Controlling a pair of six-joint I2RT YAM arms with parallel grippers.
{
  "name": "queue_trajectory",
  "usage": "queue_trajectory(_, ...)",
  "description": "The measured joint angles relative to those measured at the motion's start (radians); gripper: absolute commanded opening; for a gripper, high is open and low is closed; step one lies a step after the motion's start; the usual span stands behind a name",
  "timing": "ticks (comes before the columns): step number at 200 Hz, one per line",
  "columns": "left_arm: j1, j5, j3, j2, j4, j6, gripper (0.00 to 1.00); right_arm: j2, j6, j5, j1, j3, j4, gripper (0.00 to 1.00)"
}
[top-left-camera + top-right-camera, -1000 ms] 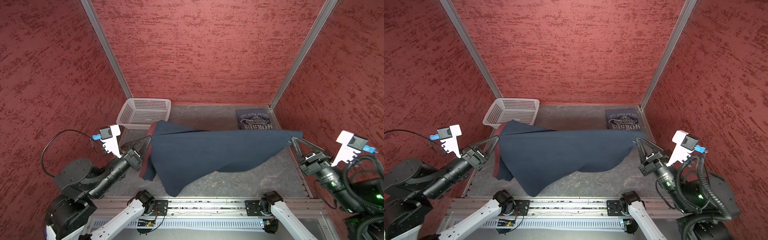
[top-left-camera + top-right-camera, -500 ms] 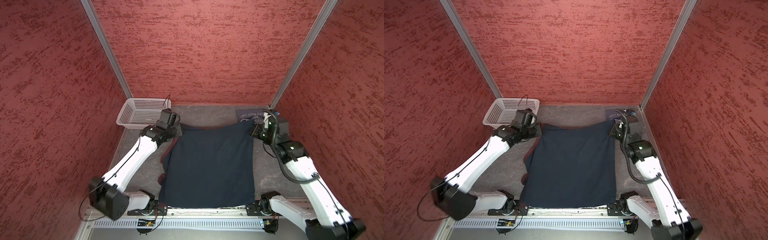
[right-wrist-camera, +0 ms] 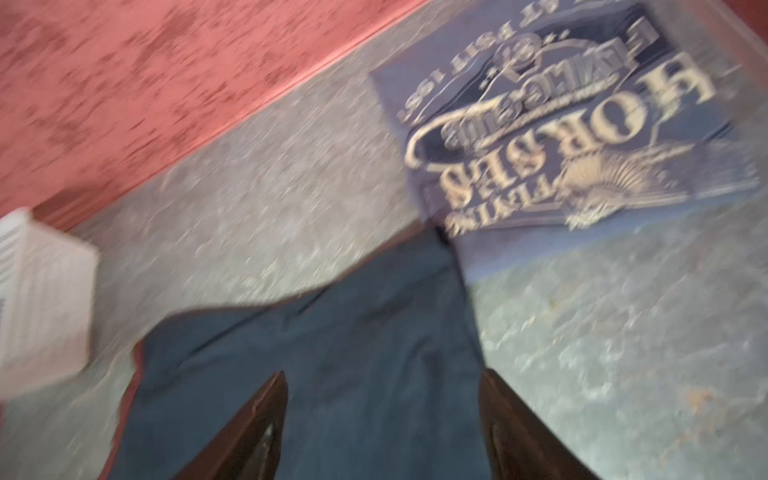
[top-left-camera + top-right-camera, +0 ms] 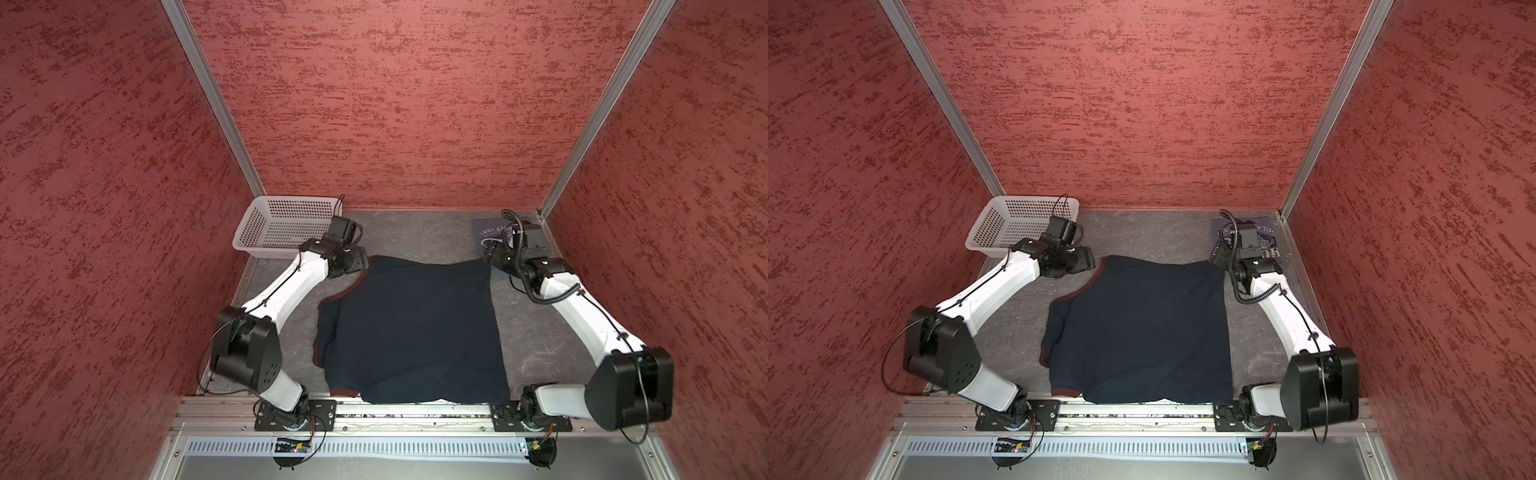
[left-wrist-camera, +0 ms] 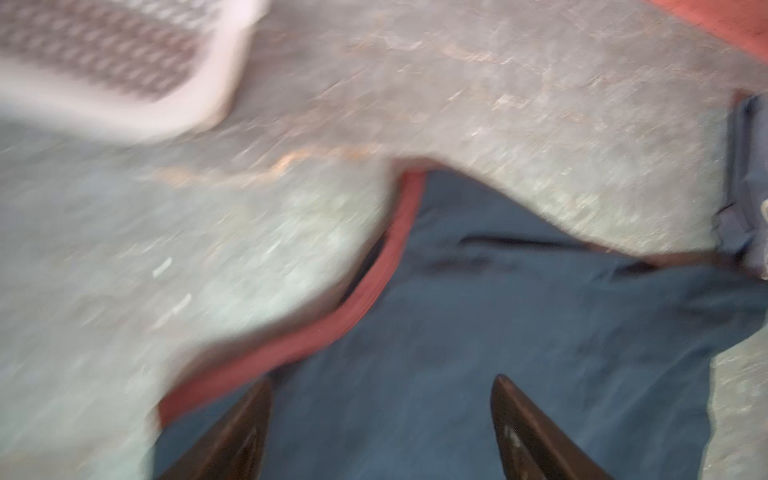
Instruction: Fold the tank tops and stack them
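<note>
Grey stone-look tabletop (image 4: 415, 232) inside red textured walls carries the work. Nearest, the hem of the dark navy tank top (image 4: 415, 332) lies over the edge onto the metal rail (image 4: 374, 415). Behind that, its body is spread nearly flat mid-table, though its left side is rumpled, with maroon trim (image 5: 353, 307) curling along it. At its far corners, the left gripper (image 5: 382, 380) and the right gripper (image 3: 383, 373) hover with jaws apart, clasping nothing, cloth lying loose beneath them. To finish this laying-out well, I judge both should rise straight up so no finger drags a corner, then the bunched left side wants smoothing before any fold. Farther back, the slate-blue tank top (image 3: 561, 124) sits folded in the far right corner, and the white basket (image 4: 266, 232) stands far left. Both wrist views are smeared by blur. No print shows on the navy top. The right arm covers most of the slate-blue top in both top views, and whether the navy corner overlaps it or merely touches it I cannot tell.
</note>
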Motion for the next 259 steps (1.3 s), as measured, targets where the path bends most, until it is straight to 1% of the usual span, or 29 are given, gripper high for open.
queue_trajectory(20,0.029,-0.027,-0.195,-0.164,-0.003,-0.045,0.80,-0.129,0.028,-0.029,0.079,-0.113,-0.002,0.73)
queue_trajectory(37,0.101,-0.028,-0.359,-0.264,-0.002,-0.080,0.79,-0.196,0.060,-0.047,0.158,-0.204,-0.008,0.73)
queue_trajectory(54,0.192,-0.005,-0.467,-0.301,0.007,-0.099,0.77,-0.219,0.090,-0.060,0.214,-0.276,-0.013,0.72)
queue_trajectory(69,0.247,0.016,-0.506,-0.286,0.029,-0.105,0.73,-0.219,0.116,-0.073,0.244,-0.330,-0.014,0.71)
queue_trajectory(80,0.261,0.037,-0.511,-0.259,0.056,-0.105,0.70,-0.216,0.132,-0.084,0.262,-0.362,-0.014,0.71)
queue_trajectory(108,0.276,0.112,-0.509,-0.134,0.167,-0.114,0.54,-0.182,0.168,-0.109,0.297,-0.411,0.007,0.71)
queue_trajectory(133,0.278,0.143,-0.507,-0.047,0.220,-0.111,0.31,-0.122,0.198,-0.128,0.309,-0.442,0.043,0.70)
queue_trajectory(155,0.283,0.144,-0.477,-0.021,0.239,-0.113,0.10,-0.053,0.222,-0.129,0.311,-0.455,0.062,0.71)
queue_trajectory(165,0.286,0.138,-0.454,-0.012,0.235,-0.093,0.01,-0.019,0.230,-0.125,0.311,-0.455,0.066,0.71)
queue_trajectory(168,0.286,0.128,-0.446,-0.011,0.234,-0.100,0.00,-0.011,0.231,-0.124,0.311,-0.455,0.066,0.71)
queue_trajectory(193,0.286,0.046,-0.352,-0.016,0.207,-0.065,0.00,0.041,0.238,-0.110,0.294,-0.440,0.083,0.71)
queue_trajectory(209,0.286,-0.015,-0.278,-0.047,0.196,-0.036,0.00,0.059,0.239,-0.099,0.277,-0.426,0.094,0.72)
queue_trajectory(211,0.286,-0.021,-0.270,-0.050,0.194,-0.032,0.01,0.061,0.238,-0.098,0.275,-0.425,0.097,0.72)
queue_trajectory(216,0.286,-0.035,-0.247,-0.057,0.192,-0.022,0.08,0.066,0.238,-0.095,0.270,-0.422,0.101,0.72)
queue_trajectory(222,0.286,-0.050,-0.218,-0.063,0.191,-0.008,0.22,0.073,0.238,-0.089,0.264,-0.417,0.106,0.72)
queue_trajectory(232,0.285,-0.075,-0.164,-0.062,0.185,0.016,0.36,0.084,0.235,-0.080,0.255,-0.407,0.110,0.73)
queue_trajectory(247,0.285,-0.105,-0.098,-0.047,0.181,0.039,0.66,0.097,0.229,-0.061,0.245,-0.395,0.111,0.73)
queue_trajectory(253,0.284,-0.110,-0.083,-0.043,0.179,0.047,0.76,0.101,0.226,-0.050,0.243,-0.390,0.108,0.74)
queue_trajectory(259,0.282,-0.112,-0.079,-0.042,0.177,0.051,0.83,0.104,0.222,-0.039,0.241,-0.386,0.104,0.74)
